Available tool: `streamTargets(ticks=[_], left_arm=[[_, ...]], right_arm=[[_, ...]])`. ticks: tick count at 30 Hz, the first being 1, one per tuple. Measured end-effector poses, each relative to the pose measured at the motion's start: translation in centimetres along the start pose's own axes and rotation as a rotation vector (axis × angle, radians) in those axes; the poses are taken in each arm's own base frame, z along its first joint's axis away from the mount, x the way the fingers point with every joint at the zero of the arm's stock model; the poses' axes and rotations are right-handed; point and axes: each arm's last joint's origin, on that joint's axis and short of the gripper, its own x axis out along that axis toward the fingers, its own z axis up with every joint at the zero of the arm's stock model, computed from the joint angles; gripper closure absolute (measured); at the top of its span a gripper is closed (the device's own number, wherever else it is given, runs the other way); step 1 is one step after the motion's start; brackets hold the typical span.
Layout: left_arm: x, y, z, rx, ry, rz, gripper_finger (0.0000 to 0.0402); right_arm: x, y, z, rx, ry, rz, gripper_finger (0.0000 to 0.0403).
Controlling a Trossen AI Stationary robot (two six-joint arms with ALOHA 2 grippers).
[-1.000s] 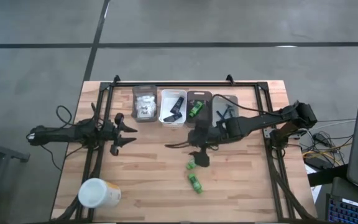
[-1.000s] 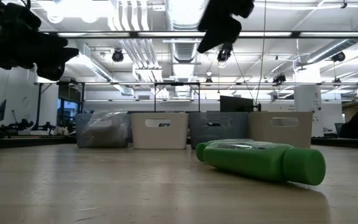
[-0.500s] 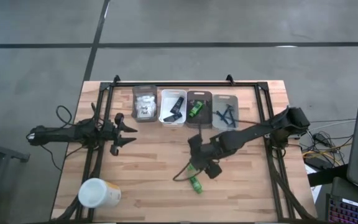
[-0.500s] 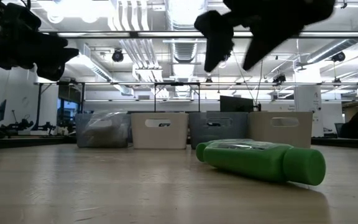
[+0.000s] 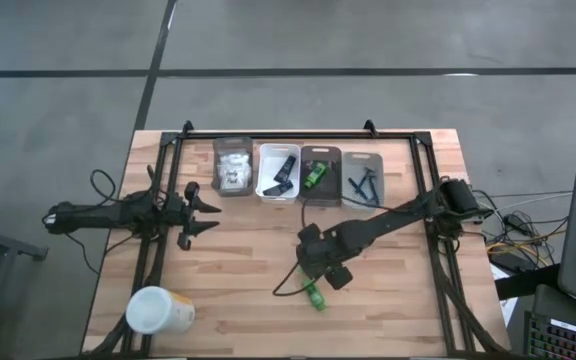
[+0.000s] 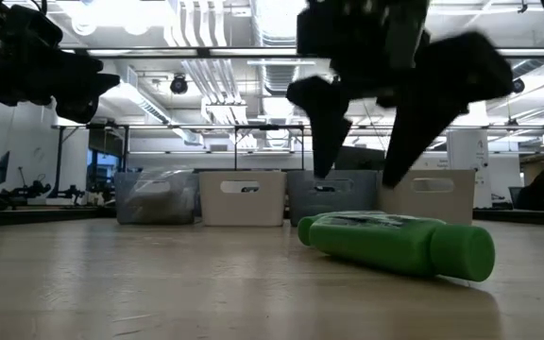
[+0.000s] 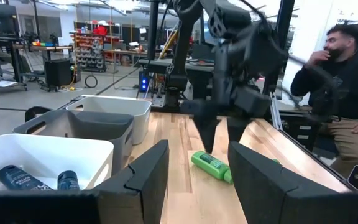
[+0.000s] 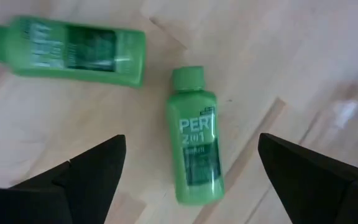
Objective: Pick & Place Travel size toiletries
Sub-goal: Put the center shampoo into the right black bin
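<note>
Two small green bottles lie on their sides on the wood near the table's middle. In the right wrist view one bottle (image 8: 194,152) lies between my fingers and below them, and the other bottle (image 8: 73,50) lies off to one side. The high view shows only one green bottle (image 5: 315,297); the arm covers the other. My right gripper (image 8: 191,140) (image 6: 352,179) (image 5: 318,265) hangs open over them and touches nothing. My left gripper (image 5: 204,214) (image 7: 197,158) waits open at the table's left. Other toiletries lie in the bins.
Four small bins (image 5: 232,165) (image 5: 278,172) (image 5: 320,170) (image 5: 363,180) stand in a row at the far edge. A white-and-yellow cup (image 5: 158,310) lies at the near left corner. A dark cable (image 5: 290,285) trails beside the bottles. A seated person (image 7: 340,93) is beyond the table.
My right gripper has moved from in front of the bins toward the table's near edge and come down over the two green bottles. The arm now covers the farther bottle in the high view. The bottles have stayed where they were.
</note>
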Motion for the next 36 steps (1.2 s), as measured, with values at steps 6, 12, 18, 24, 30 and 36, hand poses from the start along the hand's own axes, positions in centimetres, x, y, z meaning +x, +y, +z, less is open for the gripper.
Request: streamTargets(ticks=[6, 12, 18, 24, 30, 36], left_arm=[[0.0, 0.0, 0.0, 0.000, 0.002, 0.000, 0.0229], [0.0, 0.0, 0.0, 0.000, 0.004, 0.000, 0.0229], [0.0, 0.0, 0.0, 0.000, 0.004, 0.000, 0.0229], [0.0, 0.0, 0.0, 0.000, 0.004, 0.000, 0.0229], [0.0, 0.0, 0.0, 0.000, 0.004, 0.000, 0.0229], [0.0, 0.0, 0.0, 0.000, 0.004, 0.000, 0.0229]], right_arm=[[2.6, 0.1, -0.3, -0.018, 0.100, -0.031, 0.0039], [3.4, 0.2, -0.5, -0.005, 0.132, -0.020, 0.0039], [3.5, -0.4, -0.6, 0.014, 0.118, -0.017, 0.0067], [3.9, -1.0, -1.1, 0.022, 0.122, -0.019, 0.0145], [4.6, -0.7, -1.8, 0.010, 0.110, 0.005, 0.0215], [3.7, -0.9, -1.5, 0.123, 0.114, 0.004, 0.0273]])
